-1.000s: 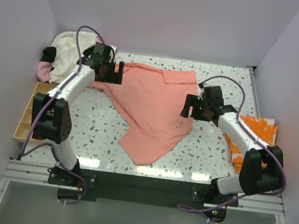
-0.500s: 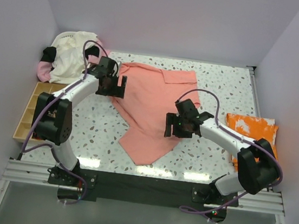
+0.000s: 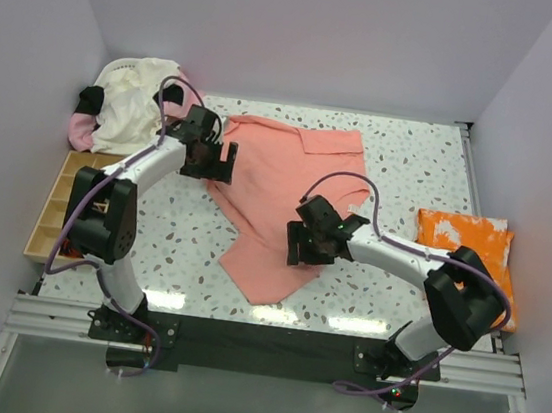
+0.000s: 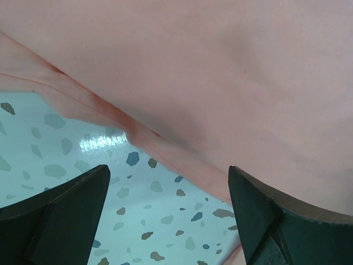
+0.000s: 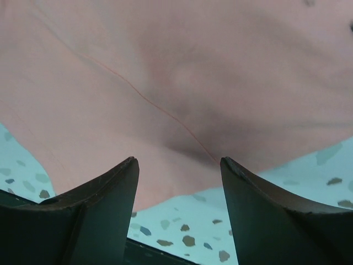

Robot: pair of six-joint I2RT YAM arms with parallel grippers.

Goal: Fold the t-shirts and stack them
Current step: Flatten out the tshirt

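A salmon-pink t-shirt point(image 3: 283, 192) lies crumpled and partly spread across the middle of the speckled table. My left gripper point(image 3: 223, 161) hovers open at the shirt's left edge; in the left wrist view its fingers point(image 4: 66, 210) frame bare table just below the cloth hem point(image 4: 143, 138). My right gripper point(image 3: 296, 244) hangs open over the shirt's lower right edge; in the right wrist view the pink cloth point(image 5: 165, 83) fills the gap above its fingers point(image 5: 105, 204), nothing pinched. An orange t-shirt with white splotches point(image 3: 468, 245) lies folded at the right.
A heap of cream and pink t-shirts point(image 3: 122, 107) sits at the back left corner. A wooden compartment tray point(image 3: 49, 209) stands on the table's left edge. White walls close in on three sides.
My right gripper has swung left and toward the near edge, from beside the shirt's right side to its lower edge, its jaws narrowing. The left gripper shifted slightly right and nearer.
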